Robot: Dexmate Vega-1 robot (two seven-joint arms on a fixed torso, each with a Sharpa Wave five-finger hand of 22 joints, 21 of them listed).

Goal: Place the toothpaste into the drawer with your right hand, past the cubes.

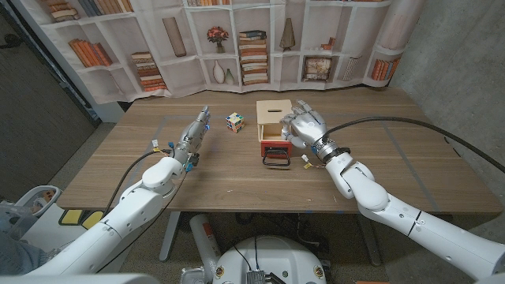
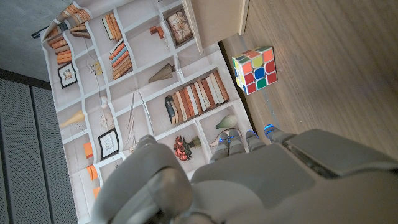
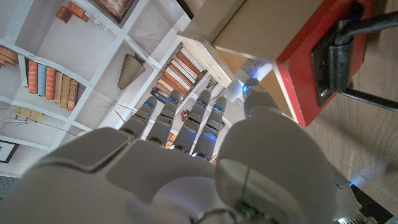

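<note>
The wooden box [image 1: 271, 113] stands mid-table with its red drawer [image 1: 278, 147] pulled out toward me, black handle [image 1: 275, 162] in front. My right hand [image 1: 302, 126] is at the drawer's right side, fingers reaching over the open drawer. In the right wrist view a small pale piece, apparently the toothpaste [image 3: 235, 83], sits pinched at the thumb tip [image 3: 254, 93] beside the drawer's wall [image 3: 261, 53]; most of it is hidden. A colourful cube [image 1: 235, 121] [image 2: 254, 70] sits left of the box. My left hand [image 1: 194, 134] is left of the cube, fingers straight, holding nothing.
A bookshelf-print curtain [image 1: 237, 39] hangs behind the table's far edge. Bare wood [image 1: 394, 150] stretches right of the box and along the near edge. Cables run along both forearms.
</note>
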